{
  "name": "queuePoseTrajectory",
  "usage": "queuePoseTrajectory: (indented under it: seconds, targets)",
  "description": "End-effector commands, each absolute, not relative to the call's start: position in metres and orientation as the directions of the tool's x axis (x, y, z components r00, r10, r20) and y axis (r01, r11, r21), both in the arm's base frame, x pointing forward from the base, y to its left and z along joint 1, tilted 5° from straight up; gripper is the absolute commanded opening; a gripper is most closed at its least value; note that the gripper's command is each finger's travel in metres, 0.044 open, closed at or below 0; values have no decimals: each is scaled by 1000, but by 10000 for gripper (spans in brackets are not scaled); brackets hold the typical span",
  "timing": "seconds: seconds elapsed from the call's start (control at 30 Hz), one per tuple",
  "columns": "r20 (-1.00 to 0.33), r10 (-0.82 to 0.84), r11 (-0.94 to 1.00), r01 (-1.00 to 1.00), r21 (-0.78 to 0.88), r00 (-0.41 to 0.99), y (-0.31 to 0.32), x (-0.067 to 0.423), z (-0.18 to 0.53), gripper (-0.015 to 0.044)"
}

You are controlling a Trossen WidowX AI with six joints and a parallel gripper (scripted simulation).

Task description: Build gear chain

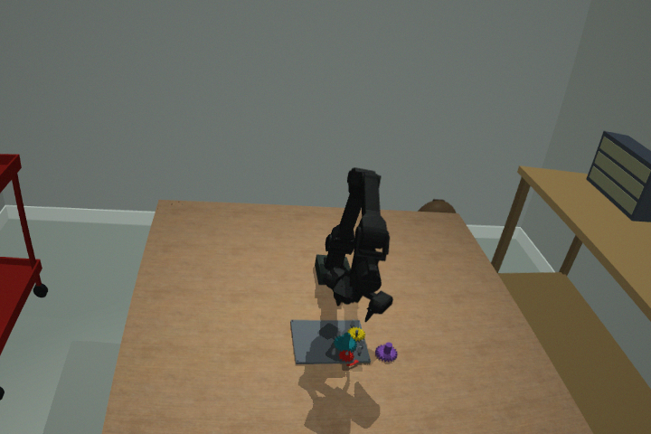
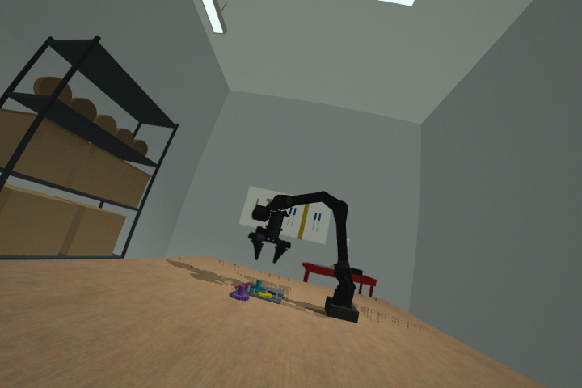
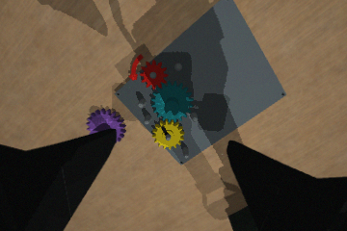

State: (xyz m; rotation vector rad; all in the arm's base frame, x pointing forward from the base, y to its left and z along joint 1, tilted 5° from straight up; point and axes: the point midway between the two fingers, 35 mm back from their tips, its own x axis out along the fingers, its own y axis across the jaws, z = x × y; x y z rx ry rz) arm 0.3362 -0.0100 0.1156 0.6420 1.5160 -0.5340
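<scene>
Red gear [image 1: 346, 355] [image 2: 246, 286] [image 3: 153, 82]: on its peg at the near edge of the board, with the little red arrow [image 1: 353, 363] [image 3: 134, 69] beside it.
Purple gear [image 1: 386, 353] [image 2: 240, 296] [image 3: 105, 121]: standing loose on the tabletop [image 1: 208, 281] [image 2: 255, 347], just beside the board, knob up.
Teal gear [image 1: 344, 343] [image 2: 259, 288] [image 3: 172, 102]: on the board, between the red and yellow ones. From above its teeth seem to meet both. Cannot tell if it is all the way down.
Yellow gear [image 1: 355, 334] [image 2: 264, 295] [image 3: 173, 140]: on its peg, black stripe on top.
Grey board [image 1: 311, 343] [image 2: 278, 298] [image 3: 253, 82]: flat under those three gears, with some bare pegs [image 3: 178, 66] poking up.
Fingers [image 1: 352, 312] [image 2: 265, 261]: spread wide, pinching nothing, up above the board and touching no gear.
Black arm [image 1: 372, 230] [image 2: 342, 229]: bent over like a big elbow, its dark base [image 1: 320, 260] [image 2: 342, 313] on the tabletop behind the board.
Drawer box [image 1: 644, 179]: far off, on a wooden side bench [image 1: 592, 220].
</scene>
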Motion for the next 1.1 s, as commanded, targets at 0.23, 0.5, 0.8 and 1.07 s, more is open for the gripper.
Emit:
queuePoseTrajectory:
  seconds: [0.23, 0.5, 0.8, 1.07]
  targets:
    - [-997, 72, 733, 678, 52, -1, -10, 336, 116, 440]
    - [-997, 72, 733, 678, 52, -1, -10, 336, 116, 440]
    - [-997, 72, 733, 678, 52, -1, 15, 334, 121, 440]
    - [-996, 86, 755, 653, 64, -1, 134, 292, 150, 440]
